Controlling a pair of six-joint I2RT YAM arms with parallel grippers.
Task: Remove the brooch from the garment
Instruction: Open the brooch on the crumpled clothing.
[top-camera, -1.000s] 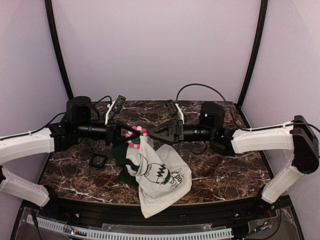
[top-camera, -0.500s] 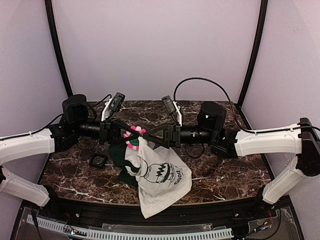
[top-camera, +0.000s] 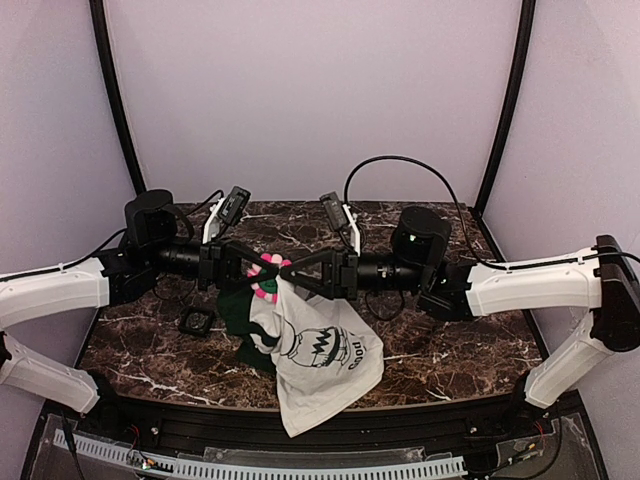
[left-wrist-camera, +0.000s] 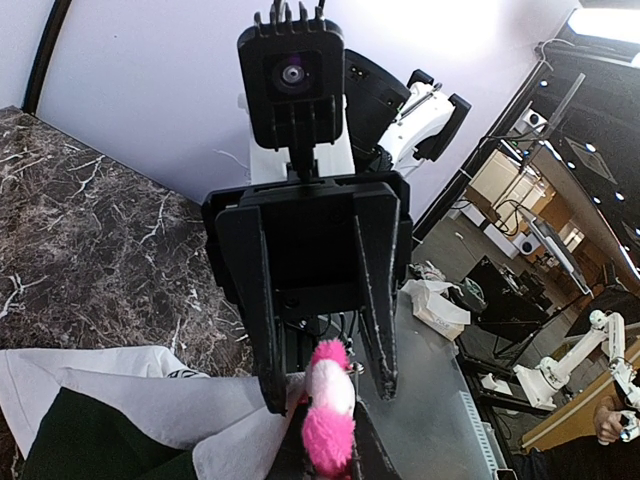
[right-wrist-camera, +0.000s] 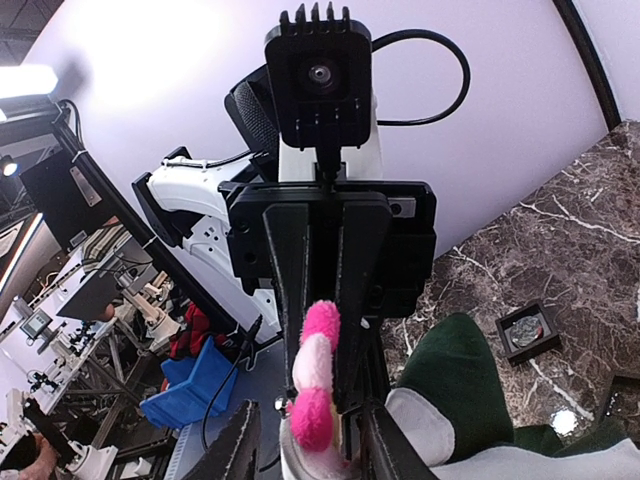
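The pink and white brooch (top-camera: 266, 279) sits at the top of the white garment (top-camera: 322, 348), which hangs from it down to the table, its dark green sleeve to the left. My left gripper (top-camera: 254, 270) is shut on the brooch; the left wrist view shows the brooch (left-wrist-camera: 328, 405) pinched between its own fingers (left-wrist-camera: 333, 455), with white cloth (left-wrist-camera: 150, 400) beside them. My right gripper (top-camera: 289, 272) faces it from the right, open, its fingers straddling the brooch (right-wrist-camera: 318, 375) and the cloth below it (right-wrist-camera: 420, 430) without closing. In the right wrist view the right gripper (right-wrist-camera: 310, 410) has wide jaws.
A small black square frame (top-camera: 196, 320) lies on the marble table (top-camera: 450, 340) left of the shirt, and shows in the right wrist view (right-wrist-camera: 528, 328). Both arms meet above the table's middle. Purple walls enclose the back and sides.
The right gripper has slid left until its open fingers straddle the brooch. The left gripper, brooch and shirt top shifted slightly left.
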